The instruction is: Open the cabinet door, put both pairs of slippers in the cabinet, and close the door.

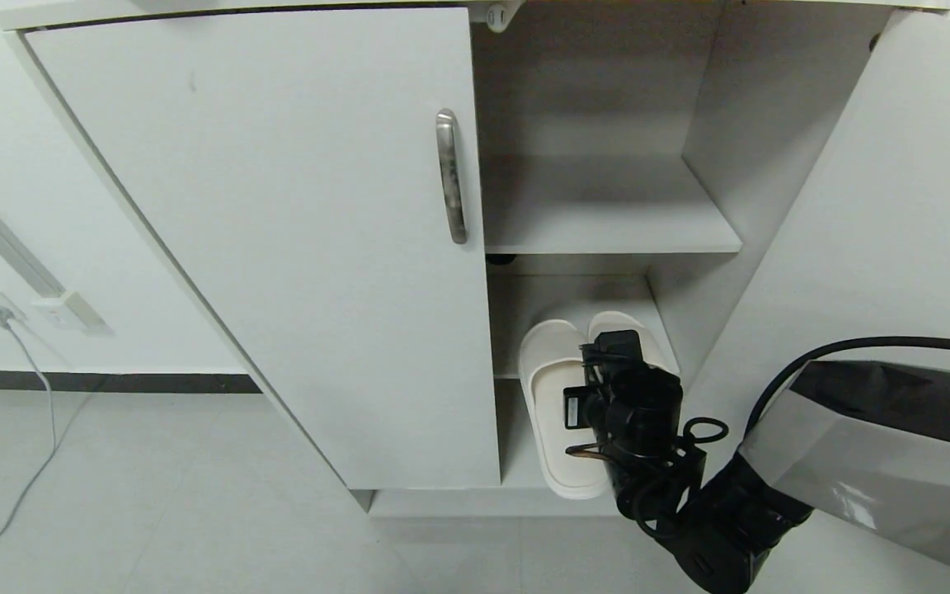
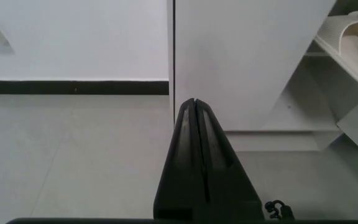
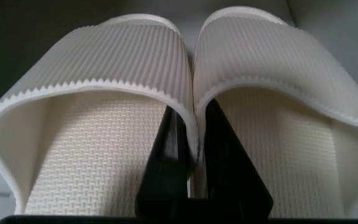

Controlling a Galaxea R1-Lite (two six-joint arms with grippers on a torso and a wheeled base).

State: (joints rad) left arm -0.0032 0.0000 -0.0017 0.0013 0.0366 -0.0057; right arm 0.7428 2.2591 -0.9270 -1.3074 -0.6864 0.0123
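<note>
A pair of white slippers (image 1: pixel 553 396) is held side by side partway into the cabinet's middle compartment, toes pointing in and heels sticking out past the front. My right gripper (image 3: pixel 194 124) is shut on the slippers' two inner edges, pinching them together between its black fingers (image 3: pixel 219 143). In the head view the right wrist (image 1: pixel 636 412) covers part of the right slipper. A slipper (image 2: pixel 353 31) also shows at the cabinet's open front in the left wrist view. My left gripper (image 2: pixel 194 104) is shut with nothing in it, low over the floor in front of the closed left door (image 1: pixel 277 231).
The right cabinet door (image 1: pixel 895 214) stands swung open on the right. The upper shelf (image 1: pixel 607 214) is bare. The left door carries a metal handle (image 1: pixel 450 177). A wall socket with a cable (image 1: pixel 5 318) is on the left, above grey floor tiles (image 1: pixel 153 495).
</note>
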